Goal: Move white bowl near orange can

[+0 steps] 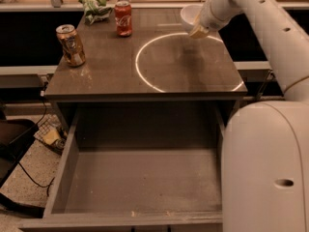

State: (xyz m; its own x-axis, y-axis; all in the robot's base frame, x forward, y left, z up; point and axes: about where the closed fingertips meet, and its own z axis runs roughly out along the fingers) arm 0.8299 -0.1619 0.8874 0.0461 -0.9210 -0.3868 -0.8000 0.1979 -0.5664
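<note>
The robot arm (pixel 260 28) is the biggest thing in view. It reaches from the right side over the far right corner of the bench (pixel 111 76). Below the near edge of the bench, a deep drawer (pixel 140 178) stands open, and I see nothing inside it. On the bench top there is a thin bright ring (pixel 137 64), which fills most of the right half.

The white bowl (pixel 189 14) is at the far right corner, just at the far edge of the ring. The gripper (pixel 199 29) is right against the right side of the bowl and covers a part of it. The gripper is pinching the rim, and the bowl is a little lifted off the bench.

The orange can (pixel 71 45) stands upright near the left edge, well apart from the bowl. A red cola can (pixel 123 18) stands near the far edge between them, with a crumpled green thing (pixel 95 6) just beside it at the far left.

In my judgement the task is only at its beginning. The gripper has reached the bowl, but the whole travel across the bench to the left edge is not yet done, and the bowl must pass the red can on the way.
</note>
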